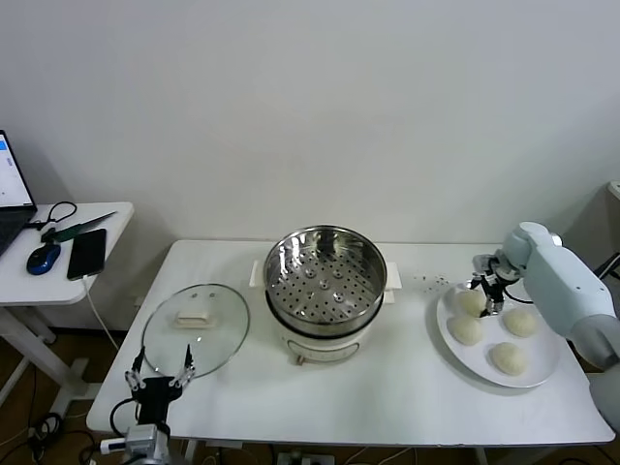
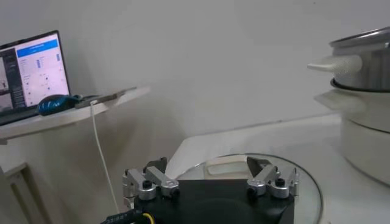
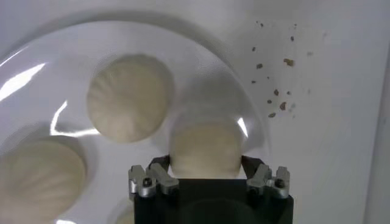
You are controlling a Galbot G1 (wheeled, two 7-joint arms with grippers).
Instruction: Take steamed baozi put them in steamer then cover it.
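Right gripper [image 3: 207,176] open astride 1 of 4 buns [image 3: 204,149] on plate [image 3: 36,55]: soft, light, squashable; pinch sides gently; left gripper [image 1: 160,380] idle, open.

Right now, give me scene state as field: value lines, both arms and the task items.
right gripper: over the white plate, fingers straddling one steamed baozi, not yet lifted
left gripper: open, idle at the near table edge by the cover
baozi on plate: four, none in the steamer
steamer: uncovered, perforated tray bare
cover: lying flat on the table, left of the steamer
crumbs: scattered on the table between steamer and plate
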